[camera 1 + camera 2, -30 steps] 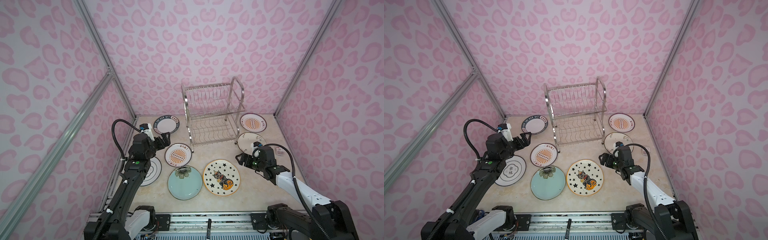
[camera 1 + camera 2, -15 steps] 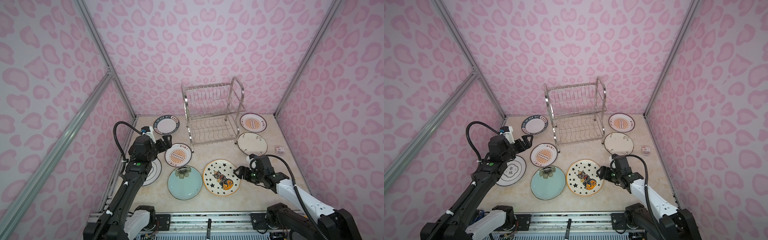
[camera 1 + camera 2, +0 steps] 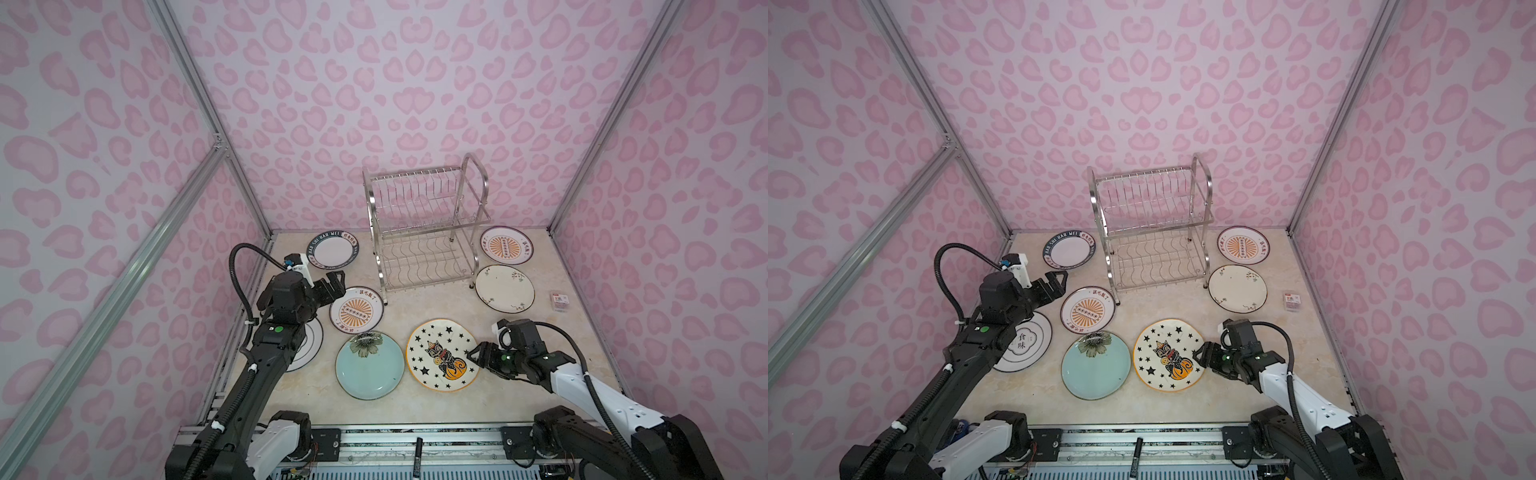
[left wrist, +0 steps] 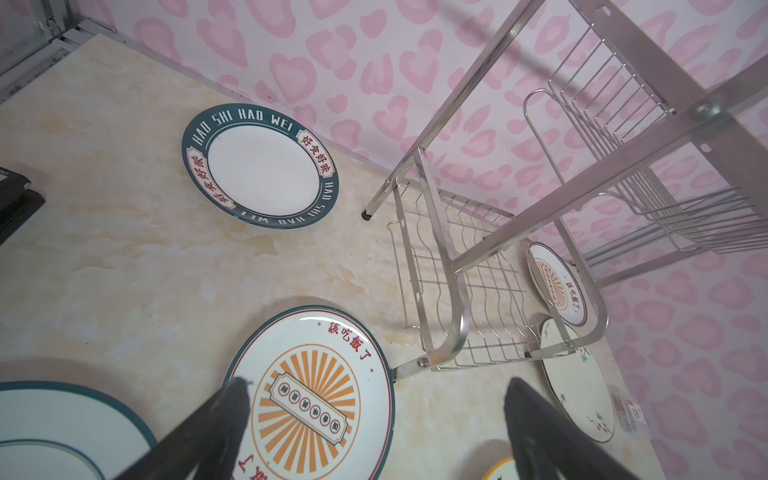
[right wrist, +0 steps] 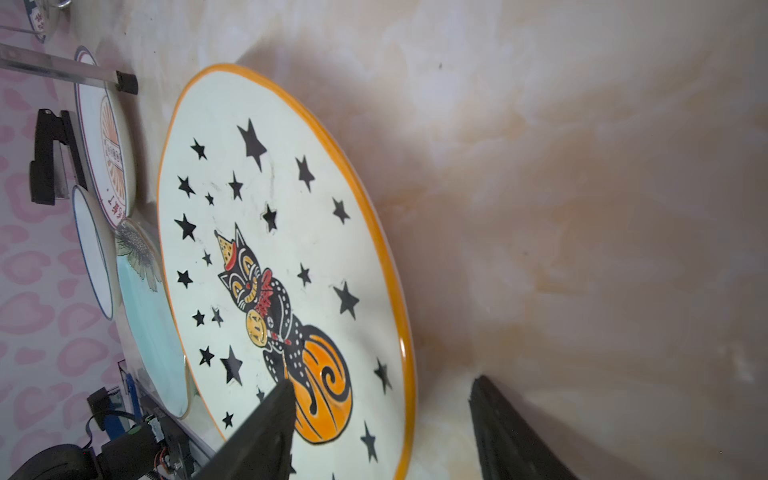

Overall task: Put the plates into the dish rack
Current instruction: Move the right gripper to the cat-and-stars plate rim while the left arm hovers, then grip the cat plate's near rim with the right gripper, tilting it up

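Observation:
The empty steel dish rack (image 3: 424,232) stands at the back. Flat on the table lie a navy-lettered plate (image 3: 332,249), two orange-sunburst plates (image 3: 356,309) (image 3: 506,245), a white floral plate (image 3: 504,288), a pale teal plate (image 3: 370,365), a star-and-cat plate (image 3: 442,353) and a black-ringed plate (image 3: 1027,343) partly under the left arm. My right gripper (image 5: 382,399) is open astride the star-and-cat plate's (image 5: 291,249) orange rim, one finger over the plate and one over the table. My left gripper (image 4: 378,386) hangs open and empty above the nearer sunburst plate (image 4: 316,399).
A small red-and-white packet (image 3: 560,300) lies near the right wall. A black marker (image 3: 417,451) rests on the front rail. Pink patterned walls close in the table on three sides, and the rack's foot (image 4: 366,215) stands close to the navy-lettered plate.
My right gripper has moved from beside the floral plate toward the front, to the star-and-cat plate's right rim, and its jaws have narrowed. The left gripper has drifted slightly toward the sunburst plate.

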Motion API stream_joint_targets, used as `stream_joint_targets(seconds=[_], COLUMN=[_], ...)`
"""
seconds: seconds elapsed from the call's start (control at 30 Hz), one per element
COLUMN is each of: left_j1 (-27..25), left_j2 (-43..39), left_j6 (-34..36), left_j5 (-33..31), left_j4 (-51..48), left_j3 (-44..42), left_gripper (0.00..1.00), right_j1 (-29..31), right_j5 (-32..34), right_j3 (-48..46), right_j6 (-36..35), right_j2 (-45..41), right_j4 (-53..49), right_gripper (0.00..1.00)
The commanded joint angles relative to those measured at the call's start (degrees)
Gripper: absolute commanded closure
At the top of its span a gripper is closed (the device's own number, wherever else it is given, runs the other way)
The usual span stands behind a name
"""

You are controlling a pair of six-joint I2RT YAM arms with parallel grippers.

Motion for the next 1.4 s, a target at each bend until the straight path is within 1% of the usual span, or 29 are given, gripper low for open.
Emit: stream_joint_targets(seconds=[0.0,0.23,0.33,0.43,0.57,0.7,0.87,1.07,1.23,1.37], left_j1=[0.0,0.0,0.0,0.0,-0.1,-0.1,-0.1,-0.1,-0.1,-0.3], left_j2=[-0.9,-1.0,-0.9,-0.9,-0.7,-1.0,-0.7,0.5,1.2,1.2], left_j6=[-0.2,0.5,0.8,0.9,0.9,1.1,1.0,0.0,-0.2,-0.2], left_j5=[-1.5,-1.8,-2.0,-2.0,-1.7,-1.9,-1.8,0.4,1.2,1.6], left_j4=[0.0,-1.5,-2.0,-2.6,-3.4,-3.6,-3.6,-3.1,-3.4,-3.6], left_j3=[-0.6,-0.4,-0.2,0.0,0.8,0.8,0.8,1.7,2.5,2.7], left_gripper=[0.02,0.03,0.03,0.03,0.02,0.02,0.02,0.02,0.03,0.02], right_j1=[0.1,0.1,0.0,-0.1,-0.2,-0.5,-2.4,-4.4,-4.8,-5.2], right_j5=[-1.6,-3.4,-4.4,-3.6,-3.9,-3.5,-3.2,-3.1,-3.6,-4.3], right_j3=[-0.3,0.1,1.2,1.8,1.4,1.5,1.9,3.1,3.7,3.8], right_j6=[1.7,2.6,1.6,1.3,1.6,1.5,0.9,0.0,-0.1,-0.2], right_j2=[1.7,5.7,8.2,10.8,12.9,12.7,11.1,9.2,9.4,9.8], right_j4=[2.0,5.3,4.6,3.7,5.1,4.9,3.4,2.5,3.4,4.1], right_gripper=[0.37,0.44,0.48,0.57,0.64,0.71,0.78,0.84,0.84,0.90])
